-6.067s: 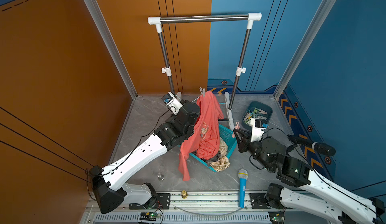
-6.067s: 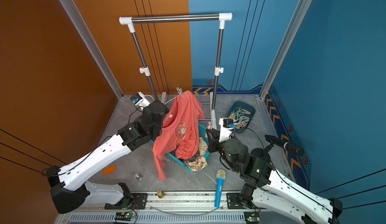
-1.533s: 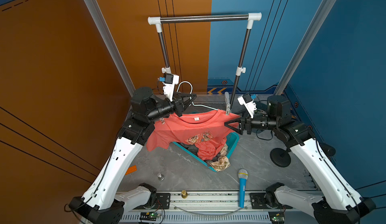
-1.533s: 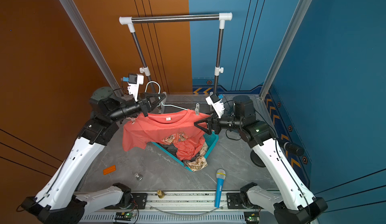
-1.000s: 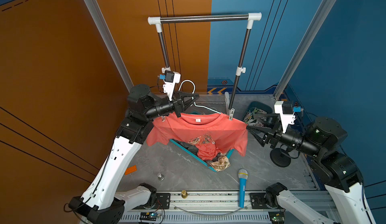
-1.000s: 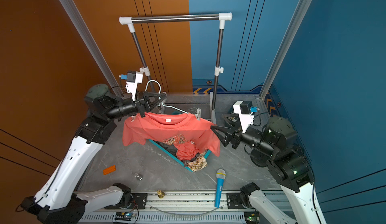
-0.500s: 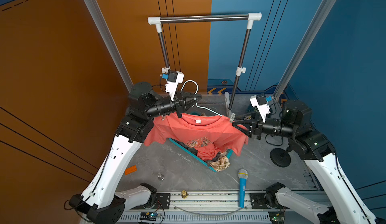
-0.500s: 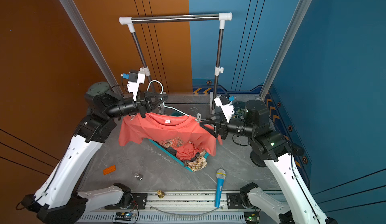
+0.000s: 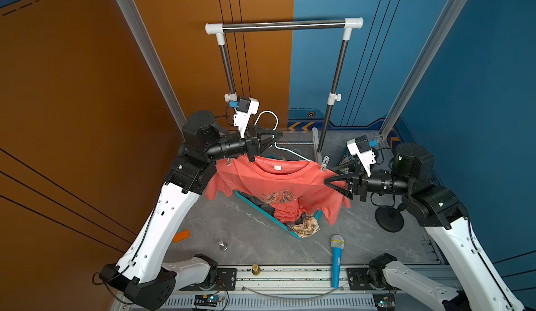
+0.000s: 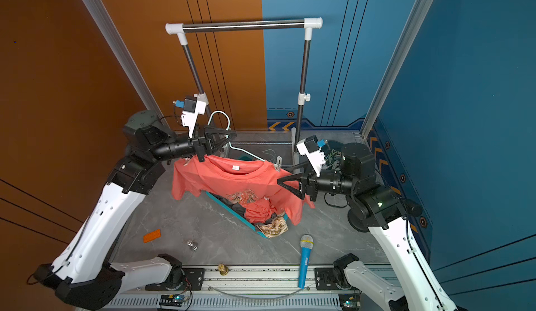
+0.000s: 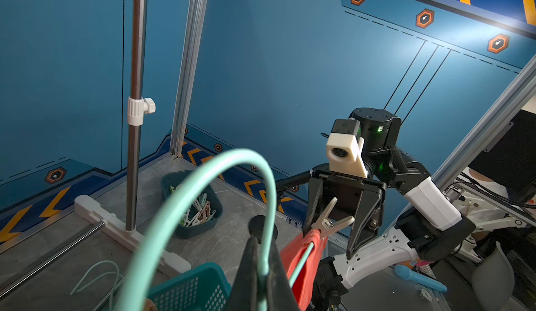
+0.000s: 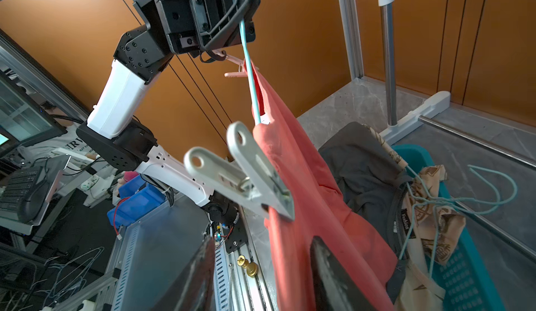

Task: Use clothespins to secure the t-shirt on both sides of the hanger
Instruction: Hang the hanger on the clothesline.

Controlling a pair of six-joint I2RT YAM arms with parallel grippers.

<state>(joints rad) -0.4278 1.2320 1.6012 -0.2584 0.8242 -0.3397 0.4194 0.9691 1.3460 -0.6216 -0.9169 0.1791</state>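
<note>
A coral t-shirt (image 9: pixel 278 179) (image 10: pixel 232 179) hangs on a mint hanger (image 9: pixel 268 115) (image 10: pixel 220 115). My left gripper (image 9: pixel 280 135) (image 10: pixel 234 134) (image 11: pixel 262 254) is shut on the hanger (image 11: pixel 203 184) at its neck and holds it up over the basket. A white clothespin (image 9: pixel 324 163) (image 10: pixel 278 161) (image 11: pixel 330 219) (image 12: pixel 240 176) grips the shirt's right shoulder. A pink clothespin (image 12: pixel 235 67) sits on the far shoulder. My right gripper (image 9: pixel 329 176) (image 10: pixel 282 176) (image 12: pixel 264 242) is open, with the t-shirt (image 12: pixel 304 193) between its fingers just short of the white clothespin.
A dark bin of clothespins (image 10: pixel 333 155) (image 11: pixel 194 205) stands at the back right. Under the shirt is a teal basket (image 9: pixel 261 208) (image 12: pixel 464 266) with clothes and spare hangers. The clothes rack (image 9: pixel 284 25) rises behind. A blue microphone (image 9: pixel 336 257), a black stand base (image 9: pixel 388 221) and an orange block (image 9: pixel 181 235) lie about.
My right arm has swung in from the right to the shirt's right shoulder, and its jaws are now closing. The left gripper has kept its hold on the hanger, rising and turning.
</note>
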